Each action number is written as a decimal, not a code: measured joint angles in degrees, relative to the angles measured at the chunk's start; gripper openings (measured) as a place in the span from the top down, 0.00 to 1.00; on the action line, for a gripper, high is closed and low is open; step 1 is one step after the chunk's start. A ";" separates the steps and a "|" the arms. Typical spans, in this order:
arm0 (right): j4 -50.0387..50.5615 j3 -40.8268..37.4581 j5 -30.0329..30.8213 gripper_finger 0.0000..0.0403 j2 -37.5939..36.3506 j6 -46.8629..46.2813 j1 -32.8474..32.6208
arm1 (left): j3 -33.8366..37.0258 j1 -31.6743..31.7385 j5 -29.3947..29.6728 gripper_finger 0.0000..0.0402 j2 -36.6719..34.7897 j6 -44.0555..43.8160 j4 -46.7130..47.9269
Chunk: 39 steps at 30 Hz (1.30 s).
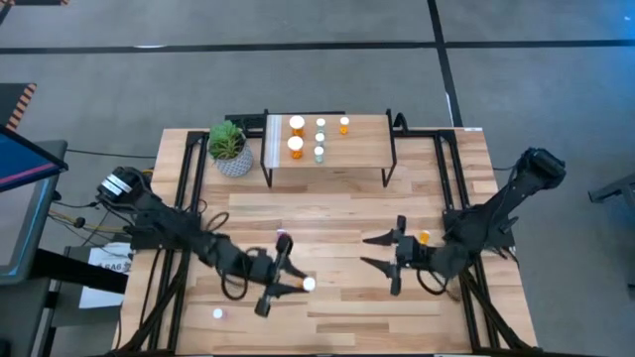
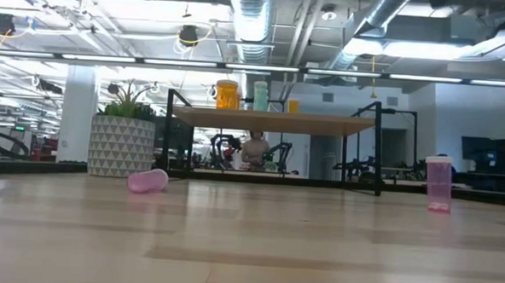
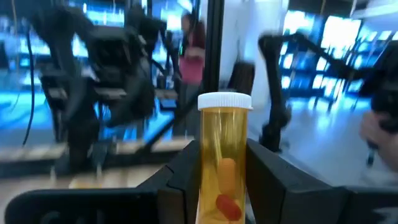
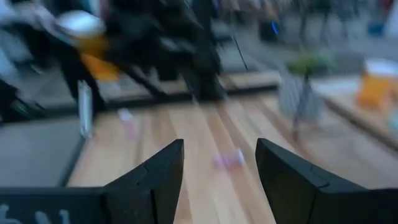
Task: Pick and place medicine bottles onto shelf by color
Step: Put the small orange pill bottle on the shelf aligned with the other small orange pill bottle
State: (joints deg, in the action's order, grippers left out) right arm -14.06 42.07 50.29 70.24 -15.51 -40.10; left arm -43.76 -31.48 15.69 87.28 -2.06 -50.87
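My left gripper [image 1: 288,278] is at the table's near middle, shut on an orange bottle [image 3: 222,162] with a white cap [image 1: 309,285]. My right gripper [image 1: 382,253] is open and empty to its right, with its fingers [image 4: 155,180] apart in the right wrist view. A small orange bottle [image 1: 424,237] lies just behind it. Three pink bottles [image 1: 283,238] [image 1: 217,314] are on the table; in the low view one lies on its side [image 2: 147,181] and one stands upright [image 2: 438,184]. The shelf [image 1: 362,149] at the far middle carries orange [image 1: 297,125] and teal [image 1: 320,138] bottles. My left gripper pinches the orange bottle's body [image 3: 214,186] between its two fingers [image 3: 177,183], one on each side. The capped end [image 3: 225,101] sticks out past the fingertips. The fingers come about level from the table's left. The bottle is lifted clear of the table, cap end up.
A potted plant [image 1: 230,149] stands left of the shelf. Black frame rails [image 1: 442,178] run along the table's left and right sides. Bare wood [image 1: 337,213] lies between the grippers and the shelf. A person [image 2: 254,150] shows in the room beyond.
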 joint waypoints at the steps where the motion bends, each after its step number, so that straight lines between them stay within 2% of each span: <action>1: -6.76 -1.47 -1.18 0.45 0.01 4.14 0.20 | 0.54 0.96 -1.48 0.78 -0.31 0.25 -1.83; 3: -18.57 -3.94 -5.23 0.45 0.61 11.02 1.20 | 0.72 3.20 -3.84 0.77 -0.49 0.52 -3.99; 6: -29.60 -5.73 -12.90 0.45 2.21 16.60 4.03 | 0.74 6.20 -5.48 0.77 -0.32 0.45 -3.96; 13: -37.32 -5.82 -27.12 0.45 8.77 15.49 12.22 | 0.72 11.21 -5.89 0.77 1.70 -2.80 -4.59; 18: -41.06 -3.29 -33.41 0.43 13.28 15.30 16.08 | 0.69 12.61 -6.50 0.77 3.82 -4.66 -6.73; 28: -39.95 0.17 -35.55 0.31 15.34 14.28 16.99 | 0.67 12.62 -6.78 0.77 3.85 -4.66 -6.19; 39: -39.73 0.10 -35.51 0.30 15.37 9.79 18.93 | 0.65 12.60 -6.81 0.77 3.85 -5.26 -5.72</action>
State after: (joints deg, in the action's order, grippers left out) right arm -53.79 42.17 14.79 85.60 -5.71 -21.17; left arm -43.11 -18.87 8.88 91.13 -7.32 -56.58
